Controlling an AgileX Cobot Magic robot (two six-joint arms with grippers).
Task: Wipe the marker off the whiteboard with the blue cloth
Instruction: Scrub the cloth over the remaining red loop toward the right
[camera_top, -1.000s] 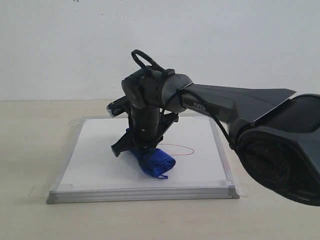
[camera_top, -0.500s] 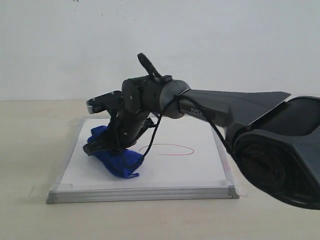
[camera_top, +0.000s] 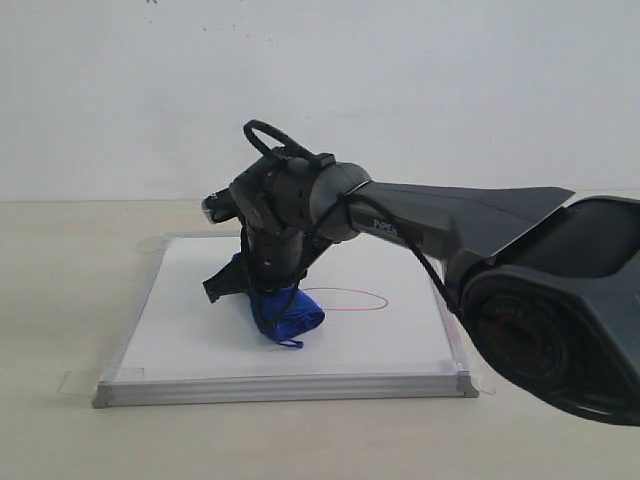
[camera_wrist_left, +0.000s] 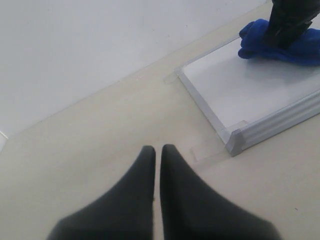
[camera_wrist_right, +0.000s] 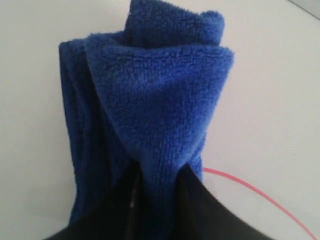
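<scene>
The whiteboard (camera_top: 200, 320) lies flat on the table in its silver frame. A thin red marker loop (camera_top: 355, 298) shows on its middle right part; the left part of the drawing is hidden by the arm. My right gripper (camera_top: 270, 292) reaches across from the right and is shut on the blue cloth (camera_top: 286, 312), pressing it onto the board at the loop's left end. The right wrist view shows the cloth (camera_wrist_right: 150, 105) bunched between the black fingers (camera_wrist_right: 192, 195), with the red line (camera_wrist_right: 250, 187) beside it. My left gripper (camera_wrist_left: 157, 149) is shut and holds nothing, hovering over the table off the board's corner (camera_wrist_left: 235, 140).
The beige table (camera_top: 60, 300) surrounds the board, with a white wall (camera_top: 400, 80) behind. Clear tape tabs stick out at the board's corners (camera_top: 75, 382). The big black base of the right arm (camera_top: 560, 330) fills the right foreground.
The right gripper swept the cloth left across the board, then back right toward the loop. The loop's left part is now covered by the cloth. The left gripper was already shut and has not moved.
</scene>
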